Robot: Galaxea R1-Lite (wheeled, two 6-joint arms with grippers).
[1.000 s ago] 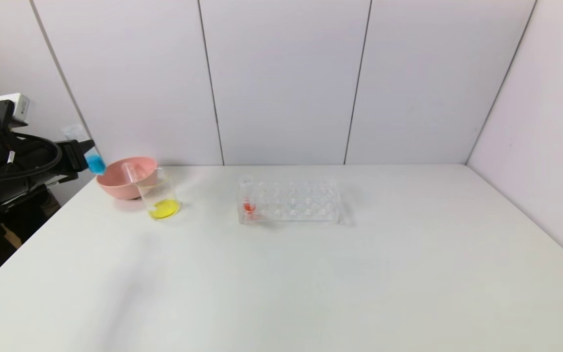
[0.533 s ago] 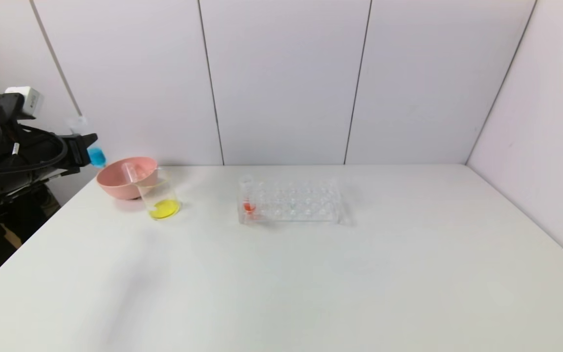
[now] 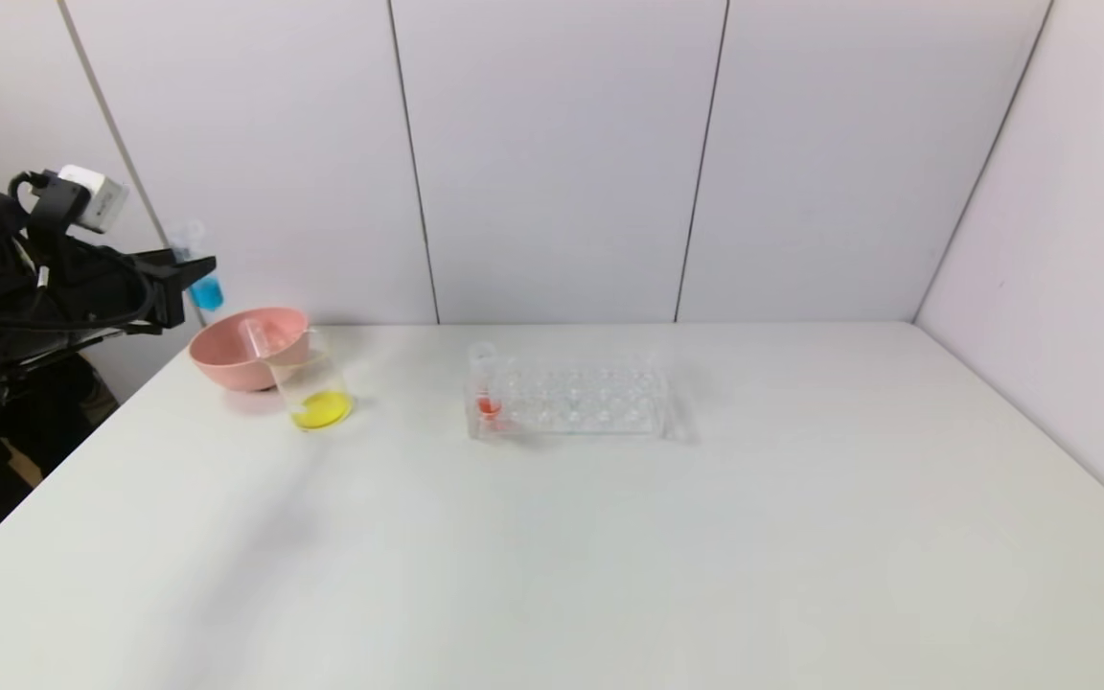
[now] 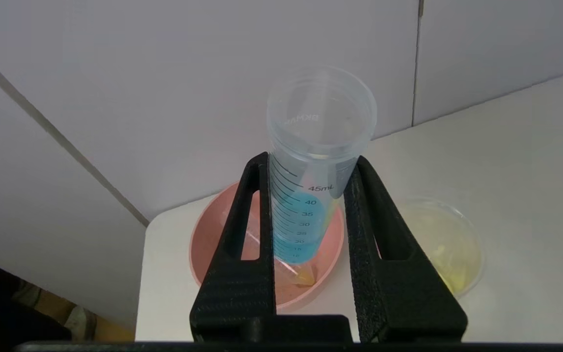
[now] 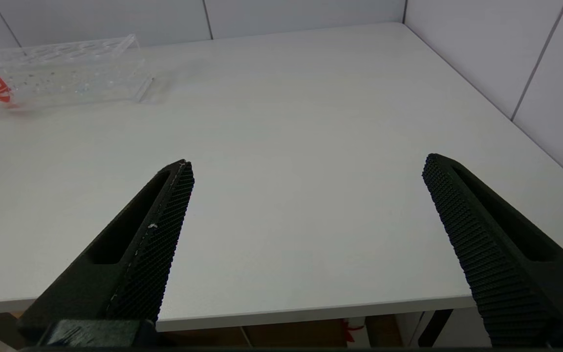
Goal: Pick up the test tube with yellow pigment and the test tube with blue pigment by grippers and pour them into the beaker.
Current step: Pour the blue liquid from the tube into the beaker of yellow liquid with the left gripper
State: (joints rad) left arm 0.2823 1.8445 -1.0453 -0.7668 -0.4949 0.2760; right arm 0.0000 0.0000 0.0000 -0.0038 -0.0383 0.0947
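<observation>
My left gripper [image 3: 188, 270] is shut on the test tube with blue pigment [image 3: 205, 289] and holds it nearly upright in the air, just left of and above the pink bowl [image 3: 226, 364]. In the left wrist view the gripper [image 4: 311, 159] clamps the tube [image 4: 301, 220], a clear graduated tube with blue liquid. The beaker [image 3: 314, 388] stands in front of the bowl with yellow liquid in it, and shows in the wrist view [image 4: 452, 244]. A clear tube with a yellow trace [image 4: 301, 276] lies in the bowl [image 4: 210, 230]. My right gripper [image 5: 308, 164] is open and empty.
A clear tube rack [image 3: 581, 402] stands mid-table with a red-orange tube [image 3: 487, 395] at its left end; it shows in the right wrist view [image 5: 66, 73]. The table edge [image 5: 311, 310] lies below the right gripper. A wall stands close behind the bowl.
My left gripper has moved right toward the bowl, carrying the blue tube, which now stands more upright. The rest has not moved.
</observation>
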